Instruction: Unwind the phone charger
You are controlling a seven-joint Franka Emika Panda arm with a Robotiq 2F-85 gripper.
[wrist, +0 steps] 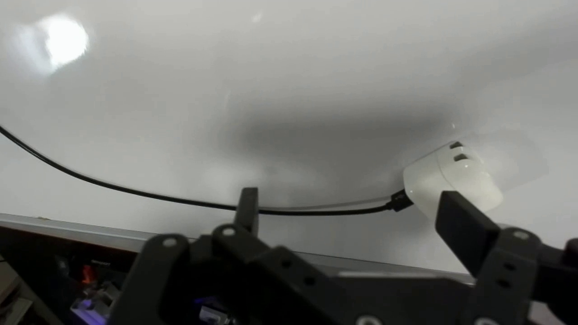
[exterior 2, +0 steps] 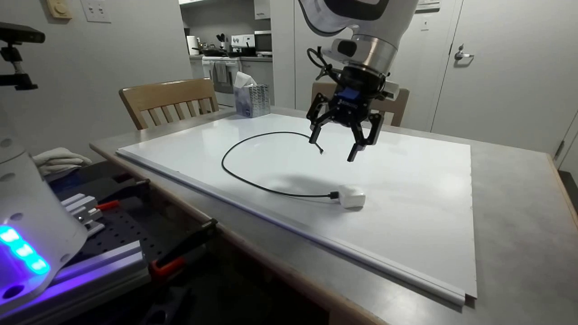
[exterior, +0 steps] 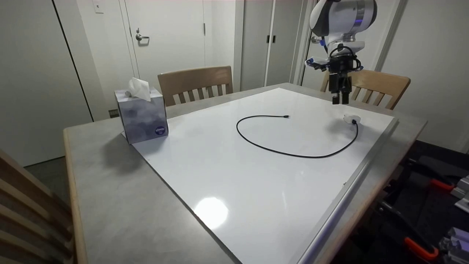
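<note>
Table (exterior 2: 510, 203) bearing whiteboard (exterior 2: 406, 225); cable (wrist: 316, 213) curving left from plug (exterior 2: 351, 197); end effector (exterior 2: 334, 147) hanging above, spread apart, probably because cable is lying unwound.

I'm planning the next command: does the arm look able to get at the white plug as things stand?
Probably yes: the pincer hangs open and empty, higher than the white plug, and nothing visible stands between them. The black cable joins the plug's side, leaving its top bare.

Bright round glare (exterior: 211, 212) on the whiteboard (exterior: 253, 176)
</note>
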